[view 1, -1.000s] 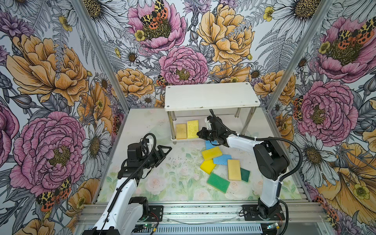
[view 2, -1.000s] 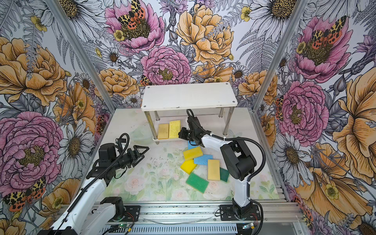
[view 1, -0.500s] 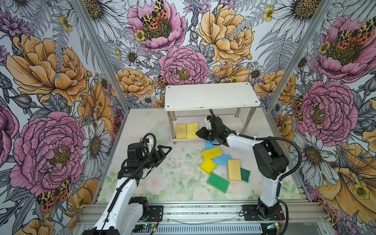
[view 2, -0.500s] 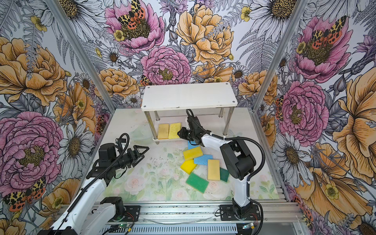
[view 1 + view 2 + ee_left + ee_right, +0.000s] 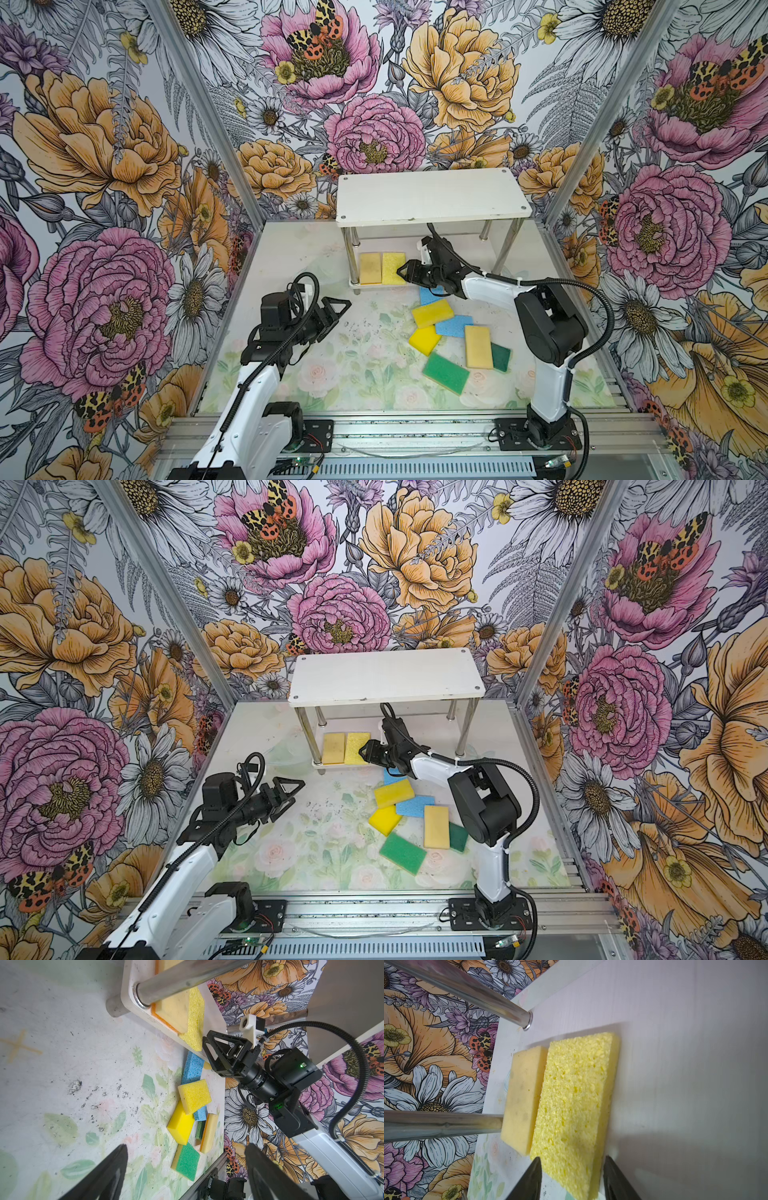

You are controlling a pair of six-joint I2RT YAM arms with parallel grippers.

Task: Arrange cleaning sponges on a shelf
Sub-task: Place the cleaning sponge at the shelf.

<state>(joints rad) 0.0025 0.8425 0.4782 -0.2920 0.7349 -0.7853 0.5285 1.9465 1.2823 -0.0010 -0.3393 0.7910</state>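
The shelf [image 5: 432,195] [image 5: 386,673] stands at the back of the table. On its lower board [image 5: 675,1064] a tan sponge [image 5: 370,268] [image 5: 523,1095] and a porous yellow sponge [image 5: 392,266] [image 5: 575,1095] lie flat side by side. My right gripper [image 5: 405,272] [image 5: 572,1158] is open under the top board, its fingers at the yellow sponge's right edge. Several more sponges lie loose on the table: blue [image 5: 455,325], yellow [image 5: 432,312], tan [image 5: 478,347] and green [image 5: 445,373]. My left gripper [image 5: 338,305] [image 5: 186,1147] hovers open and empty left of the pile.
Chrome posts [image 5: 446,1124] flank the lower board's left end beside the tan sponge. The right arm's elbow [image 5: 548,320] rises just right of the loose pile. Flowered walls close in three sides, and a metal rail [image 5: 395,432] runs along the front.
The right gripper's jaws have spread apart and let go of the yellow sponge, which now rests on the lower board. The left arm has not moved.
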